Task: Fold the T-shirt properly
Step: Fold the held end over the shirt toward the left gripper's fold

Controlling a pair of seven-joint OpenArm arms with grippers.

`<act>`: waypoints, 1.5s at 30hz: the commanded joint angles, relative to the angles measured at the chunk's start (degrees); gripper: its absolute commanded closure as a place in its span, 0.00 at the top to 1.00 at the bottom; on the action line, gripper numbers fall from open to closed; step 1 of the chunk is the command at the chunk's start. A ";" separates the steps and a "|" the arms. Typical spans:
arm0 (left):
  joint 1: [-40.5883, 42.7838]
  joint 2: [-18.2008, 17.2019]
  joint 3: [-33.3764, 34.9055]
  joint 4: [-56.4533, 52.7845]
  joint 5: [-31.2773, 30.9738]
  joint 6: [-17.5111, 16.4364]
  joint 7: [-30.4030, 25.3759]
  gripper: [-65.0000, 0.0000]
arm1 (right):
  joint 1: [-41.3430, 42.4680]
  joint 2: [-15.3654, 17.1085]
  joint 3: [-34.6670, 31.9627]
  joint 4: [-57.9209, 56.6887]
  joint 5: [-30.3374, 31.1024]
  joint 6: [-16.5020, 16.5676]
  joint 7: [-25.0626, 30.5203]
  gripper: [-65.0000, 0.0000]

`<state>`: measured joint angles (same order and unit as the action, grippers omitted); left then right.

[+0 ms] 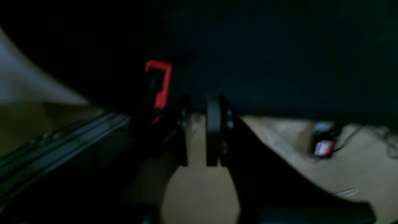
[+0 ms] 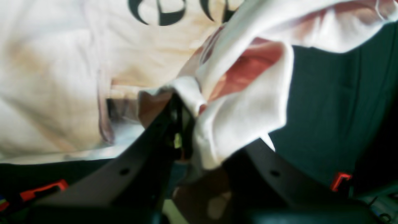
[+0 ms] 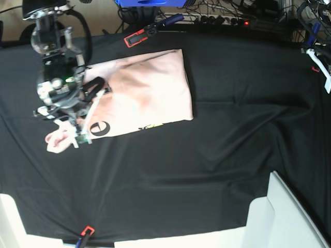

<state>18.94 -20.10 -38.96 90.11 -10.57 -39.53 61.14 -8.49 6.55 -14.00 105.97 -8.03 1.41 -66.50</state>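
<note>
The pale pink T-shirt point(image 3: 150, 88) lies on the left half of the table, folded into a rough rectangle. Black lettering point(image 3: 98, 128) and a bit of yellow print point(image 3: 150, 125) show along its near edge. My right gripper point(image 3: 77, 135) is at the shirt's near left corner, shut on a bunched flap. Up close, the T-shirt point(image 2: 46, 77) fills the right wrist view, and fabric is pinched in the right gripper point(image 2: 183, 102). My left gripper point(image 1: 199, 124) is just above the table's right edge, away from the shirt. Its jaws stand a narrow gap apart with nothing between them.
A black table cloth point(image 3: 217, 155) covers the table, with red clamps at the far edge point(image 3: 135, 39) and near edge point(image 3: 87, 231). A white object point(image 3: 284, 217) sits at the near right corner. Cables and a power strip point(image 3: 227, 18) run behind the table.
</note>
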 commanded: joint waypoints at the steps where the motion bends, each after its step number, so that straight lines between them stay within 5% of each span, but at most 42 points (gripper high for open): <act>1: -0.26 -0.69 -0.56 0.66 2.88 -0.08 -0.18 0.10 | 0.10 -0.44 -1.08 1.24 -0.54 -0.14 0.96 0.00; 6: -0.52 1.42 -0.56 0.66 17.47 -0.08 -0.35 0.10 | -0.78 -2.46 -6.18 1.24 -4.93 -0.14 0.79 0.00; 21: 0.09 1.86 -0.12 -0.22 42.08 -0.08 -0.35 0.10 | -1.93 -5.89 -14.26 1.06 -8.10 -0.14 0.52 0.00; 32: 0.01 2.65 -0.47 -10.76 52.02 0.01 -6.42 0.10 | -3.77 -8.96 -18.04 0.88 -8.19 -1.28 1.05 0.00; 45: 0.09 3.61 -0.20 -10.85 51.93 0.01 -6.42 0.10 | -3.68 -11.86 -22.79 -2.11 -8.10 -1.63 1.14 0.00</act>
<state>18.76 -15.44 -38.85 78.35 40.25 -39.75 54.13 -12.69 -4.36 -36.51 103.00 -15.88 -0.08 -66.28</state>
